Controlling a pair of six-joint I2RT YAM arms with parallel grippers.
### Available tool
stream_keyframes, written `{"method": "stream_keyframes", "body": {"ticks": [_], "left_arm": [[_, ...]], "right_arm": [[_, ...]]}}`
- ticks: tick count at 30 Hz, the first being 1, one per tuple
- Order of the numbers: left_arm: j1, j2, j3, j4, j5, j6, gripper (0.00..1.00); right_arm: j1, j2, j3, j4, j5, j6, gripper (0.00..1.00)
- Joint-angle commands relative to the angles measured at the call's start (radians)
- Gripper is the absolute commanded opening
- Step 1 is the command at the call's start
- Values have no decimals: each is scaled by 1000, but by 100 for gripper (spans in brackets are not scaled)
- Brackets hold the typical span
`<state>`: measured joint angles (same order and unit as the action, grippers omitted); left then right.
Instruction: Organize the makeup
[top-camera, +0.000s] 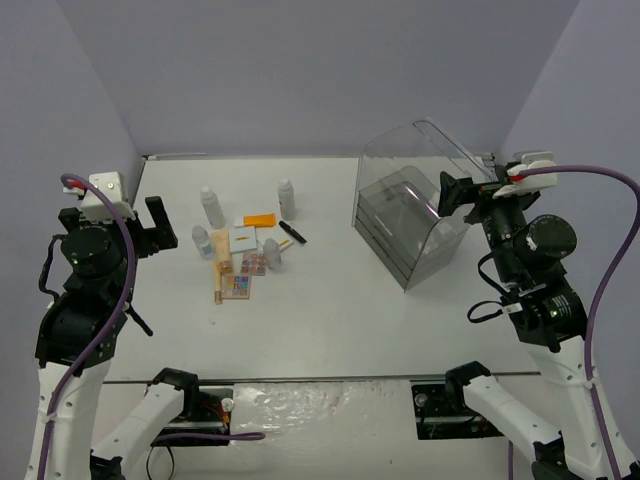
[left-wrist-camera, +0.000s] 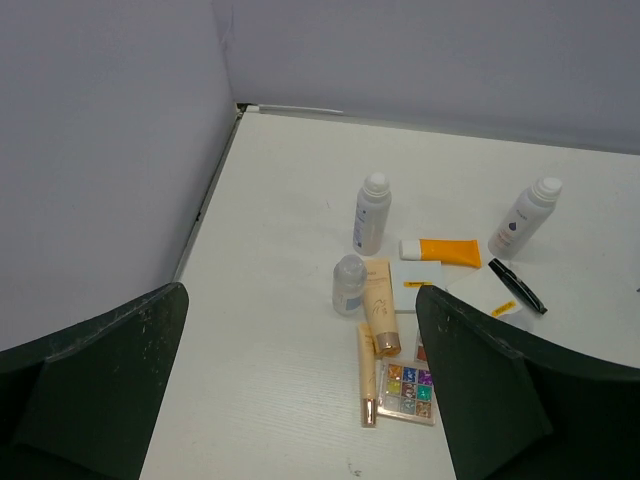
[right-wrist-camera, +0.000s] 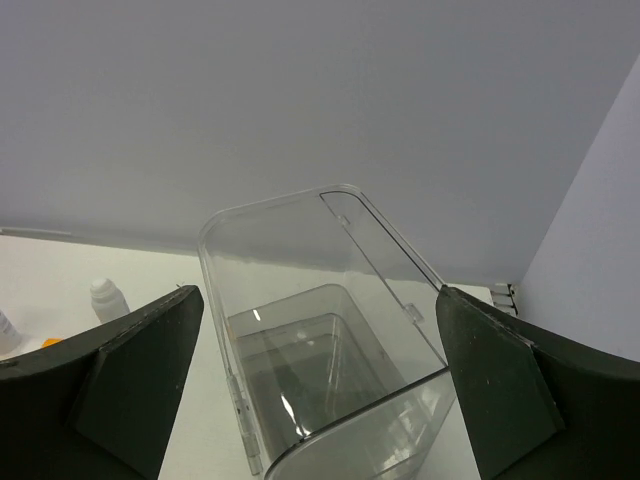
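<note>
At the left edge of the desk the left pincer hangs wide open with nothing between its fingers. It looks down on the makeup, which sits in a loose cluster left of the desk's middle. Nearest it stands a small clear bottle, with a tall white bottle upright just beyond. A beige tube lies against a white square compact, and nearer the camera a slim gold stick lies beside the multicolour eyeshadow palette. Further right lie an orange tube and a black slim tube, with a second white bottle standing beyond them. Well apart on the right is the clear drawer case, its lid lifted. The right pincer hovers at the case's right side, equally spread and empty. Nothing looks sorted yet, so the step in hand is probably the first pick. It would go best starting with an upright bottle at the cluster's edge. Bring the fingers down either side of its body, low enough that it will not tip, and keep clear of the small bottle beside it. The flat palette and compact will likely be harder to lift, so they are better left until their neighbours are gone.
</note>
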<state>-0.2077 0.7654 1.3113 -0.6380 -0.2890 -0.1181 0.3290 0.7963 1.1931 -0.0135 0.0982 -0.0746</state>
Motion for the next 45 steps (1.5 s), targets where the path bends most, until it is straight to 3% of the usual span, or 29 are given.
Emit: {"method": "stream_keyframes", "body": {"ticks": [1, 10, 14, 26, 29, 45], "left_arm": [[-4, 18, 11, 17, 11, -36, 97], [-4, 59, 8, -32, 52, -93, 97], [-4, 83, 2, -45, 96, -121, 97], [-4, 86, -33, -24, 142, -158, 97], [-4, 83, -34, -28, 142, -160, 97], [-4, 53, -61, -46, 130, -149, 97]], "right_arm": [[5, 32, 26, 51, -19, 4, 100], [7, 146, 90, -46, -135, -31, 100], [37, 225, 131, -87, -110, -28, 100], [538, 447, 159, -107, 475, -206, 100], [611, 528, 145, -103, 588, -225, 100], [662, 822, 127, -87, 924, -269, 100]]}}
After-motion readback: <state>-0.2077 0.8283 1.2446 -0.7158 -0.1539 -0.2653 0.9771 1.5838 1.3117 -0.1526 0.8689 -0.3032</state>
